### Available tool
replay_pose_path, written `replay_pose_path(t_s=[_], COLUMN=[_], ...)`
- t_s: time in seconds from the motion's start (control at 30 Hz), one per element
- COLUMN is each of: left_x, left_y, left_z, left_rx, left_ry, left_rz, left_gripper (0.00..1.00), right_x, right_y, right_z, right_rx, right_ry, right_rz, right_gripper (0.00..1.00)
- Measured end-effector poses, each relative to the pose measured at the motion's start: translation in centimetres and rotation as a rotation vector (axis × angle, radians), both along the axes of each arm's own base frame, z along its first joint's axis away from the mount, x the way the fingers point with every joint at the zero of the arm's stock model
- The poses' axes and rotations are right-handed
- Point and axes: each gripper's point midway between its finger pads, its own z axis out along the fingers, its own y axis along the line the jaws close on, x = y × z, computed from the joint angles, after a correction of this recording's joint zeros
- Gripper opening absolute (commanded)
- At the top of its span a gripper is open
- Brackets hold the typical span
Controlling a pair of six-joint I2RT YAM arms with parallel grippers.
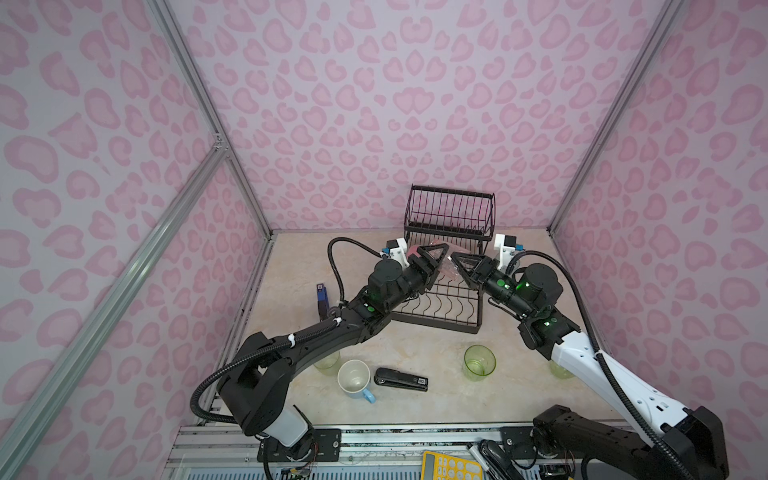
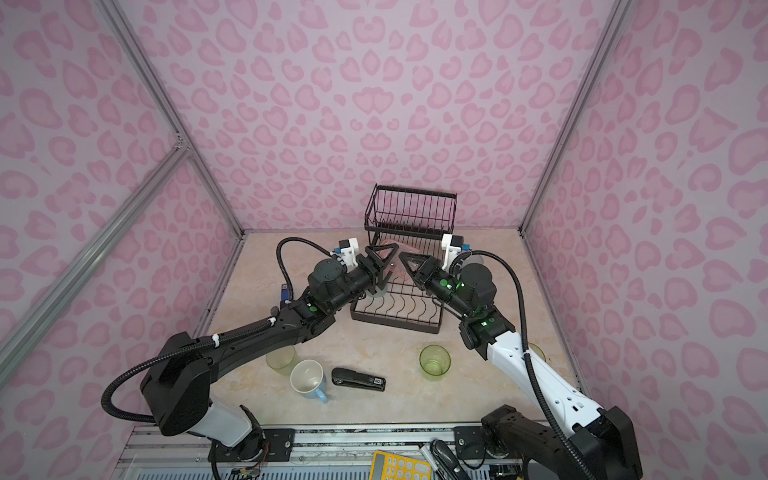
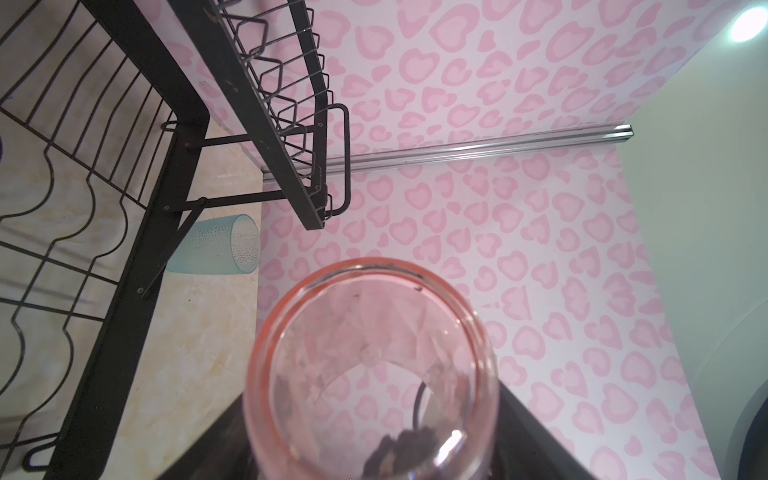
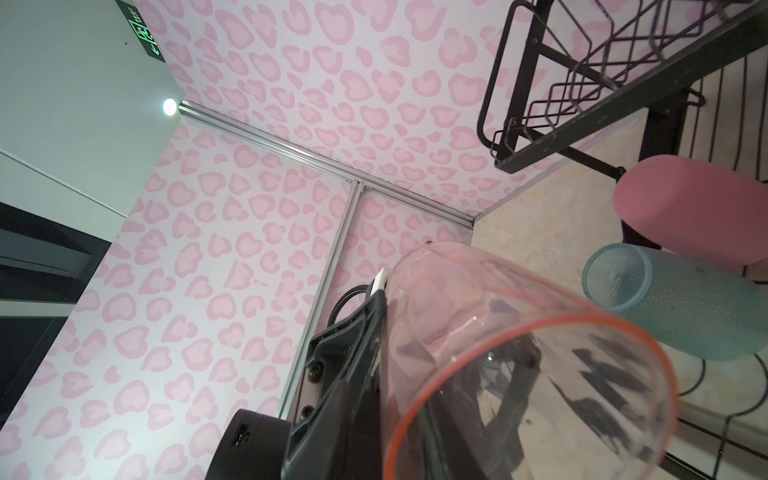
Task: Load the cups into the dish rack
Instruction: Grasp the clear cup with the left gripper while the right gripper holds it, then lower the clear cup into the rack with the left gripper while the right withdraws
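Clear pinkish plastic cup (image 4: 457, 299) lies sideways over the lower tray of the black wire dish rack (image 1: 436, 326), long axis gripper-to-gripper: left gripper (image 1: 434, 266) clamps the base end, mouth faces right gripper (image 1: 461, 270), finger spread indeterminate.

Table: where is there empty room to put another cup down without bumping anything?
Bare table lies between the dish rack and the row of mug, black stapler and green cup. More lies beyond the blue stapler, toward the back-left corner. It's crowded over the rack, where the left claw and right claw meet at a clear pink cup.
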Motion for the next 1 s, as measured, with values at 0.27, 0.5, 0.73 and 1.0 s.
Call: replay_pose_path(t_s=[0.27, 0.5, 0.73, 1.0], left_x=[0.2, 0.3, -0.9, -1.1], left_y=[1.1, 2.0, 0.9, -2.8], left_z=[0.8, 0.4, -0.6, -4.3], left_rx=[0.068, 0.259, 0.525, 0.829], left_ry=[-0.075, -0.196, -0.371, -0.515], left_rz=[0.056, 0.143, 0.210, 0.240], left_gripper=[0.69, 0.69, 0.69, 0.69], right_x=[-0.1, -0.9, -1.4, -1.3], right_y=[-0.5, -4.3, -10.7, -15.7], right_z=[-0.3, -1.0, -3.4, -7.7], right_rx=[-0.027, -0.158, -0.386, -0.528], right_ry=[0.007, 0.004, 0.043, 0.155], right_rz=[-0.010, -0.111, -0.302, -0.413], right_gripper=[0.41, 0.41, 0.41, 0.41])
